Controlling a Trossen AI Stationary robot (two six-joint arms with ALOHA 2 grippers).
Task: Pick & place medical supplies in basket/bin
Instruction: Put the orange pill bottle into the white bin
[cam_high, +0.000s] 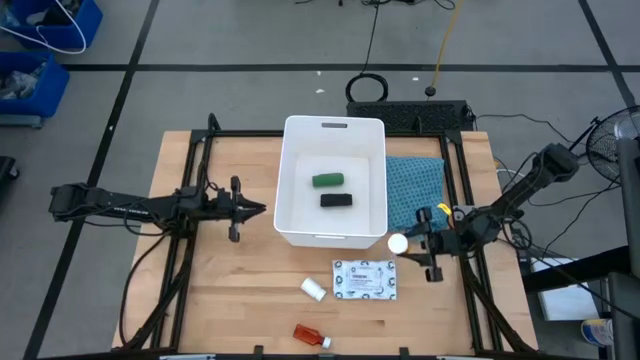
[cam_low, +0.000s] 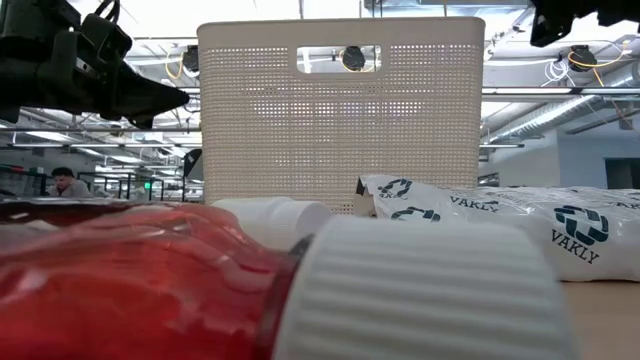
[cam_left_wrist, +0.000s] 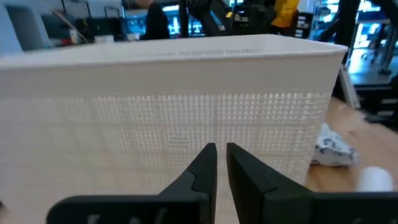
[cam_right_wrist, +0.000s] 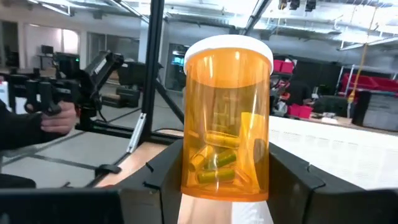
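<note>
The white tub (cam_high: 296, 180) stands mid-table and shows in the low view as a perforated wall (cam_low: 340, 130). The green oblong (cam_high: 327, 181) and the black oblong (cam_high: 335, 200) lie on its floor. My right gripper (cam_high: 412, 243) hovers by the tub's near right corner, shut on the orange vial (cam_right_wrist: 227, 118). My left gripper (cam_high: 262, 208), shut, hangs level just left of the tub (cam_left_wrist: 186, 106). On the near table lie the white printed packet (cam_high: 365, 279), the small white cylinder (cam_high: 314, 289) and the red bottle (cam_high: 312, 335), each on its side. My right gripper pinches the orange vial between its two fingers (cam_right_wrist: 165, 171), on the lower half of the vial's body (cam_right_wrist: 224, 177). The fingers come level from the table's right and lie across the vial. The white cap (cam_high: 398, 243) points up. The vial is lifted clear of the table.
A teal-blue cloth (cam_high: 415, 185) lies flat to the right of the tub, under my right arm. Black frame rails (cam_high: 190, 200) run along the table's left and right sides. In the low view the red bottle (cam_low: 130, 280) fills the foreground. A person (cam_right_wrist: 37, 118) shows beyond the table.
</note>
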